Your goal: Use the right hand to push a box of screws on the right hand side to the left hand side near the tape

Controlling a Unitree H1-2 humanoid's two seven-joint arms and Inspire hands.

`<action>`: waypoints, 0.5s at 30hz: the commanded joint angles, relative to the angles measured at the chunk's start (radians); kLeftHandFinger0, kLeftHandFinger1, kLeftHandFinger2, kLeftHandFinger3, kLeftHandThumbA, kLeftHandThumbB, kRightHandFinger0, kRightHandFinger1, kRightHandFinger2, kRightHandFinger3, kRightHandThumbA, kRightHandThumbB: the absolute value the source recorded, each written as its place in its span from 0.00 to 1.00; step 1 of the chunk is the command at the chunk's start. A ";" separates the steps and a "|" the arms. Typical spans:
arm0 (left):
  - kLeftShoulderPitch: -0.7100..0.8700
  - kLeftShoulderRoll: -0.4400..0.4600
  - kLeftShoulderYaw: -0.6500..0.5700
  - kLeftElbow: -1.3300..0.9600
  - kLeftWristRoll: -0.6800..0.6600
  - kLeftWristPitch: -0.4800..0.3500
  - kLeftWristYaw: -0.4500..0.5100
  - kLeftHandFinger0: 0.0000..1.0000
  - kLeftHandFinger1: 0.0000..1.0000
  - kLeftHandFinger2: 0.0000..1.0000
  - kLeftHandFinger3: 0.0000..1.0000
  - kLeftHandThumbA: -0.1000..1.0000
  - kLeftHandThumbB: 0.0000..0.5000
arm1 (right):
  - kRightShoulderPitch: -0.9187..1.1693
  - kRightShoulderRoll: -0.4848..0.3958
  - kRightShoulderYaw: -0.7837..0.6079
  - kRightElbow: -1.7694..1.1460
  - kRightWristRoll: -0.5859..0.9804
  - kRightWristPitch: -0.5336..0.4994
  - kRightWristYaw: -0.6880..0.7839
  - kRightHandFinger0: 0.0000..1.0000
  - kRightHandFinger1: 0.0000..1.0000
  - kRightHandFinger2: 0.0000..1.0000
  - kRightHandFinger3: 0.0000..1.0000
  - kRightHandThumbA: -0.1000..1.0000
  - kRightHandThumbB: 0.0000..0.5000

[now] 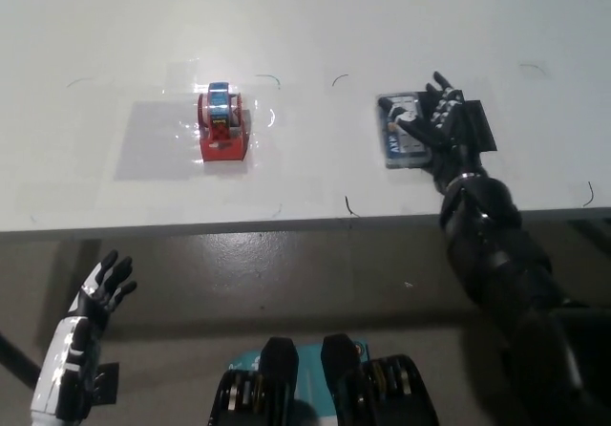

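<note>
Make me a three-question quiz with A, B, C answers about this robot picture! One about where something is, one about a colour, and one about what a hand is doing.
1. Where is the tape dispenser from the box of screws?
A. To the box's left
B. On top of the box
C. To the box's right

2. What colour is the tape dispenser's base?
A. Green
B. Red
C. Yellow

3. What is the black right hand doing?
A. Hanging below the table
B. Lifting the tape
C. Pushing the box

Answers: 1 A, the dispenser sits further left on the white table. 2 B, its base is red. 3 C, it pushes the box; the white left hand hangs low.
</note>
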 commanded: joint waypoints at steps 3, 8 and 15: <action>-0.011 0.023 0.009 -0.045 -0.007 -0.025 -0.010 1.00 1.00 1.00 1.00 1.00 0.28 | -0.027 0.070 -0.004 -0.003 0.025 -0.007 0.017 1.00 1.00 1.00 1.00 1.00 0.42; -0.010 0.028 0.006 -0.051 -0.004 -0.028 -0.012 1.00 1.00 1.00 1.00 1.00 0.24 | -0.031 0.089 0.005 -0.004 0.019 -0.006 0.012 1.00 1.00 1.00 1.00 1.00 0.38; -0.013 0.030 0.005 -0.054 -0.003 -0.035 -0.014 1.00 1.00 1.00 1.00 1.00 0.18 | -0.043 0.120 0.008 -0.004 0.021 0.002 -0.006 1.00 1.00 1.00 1.00 1.00 0.37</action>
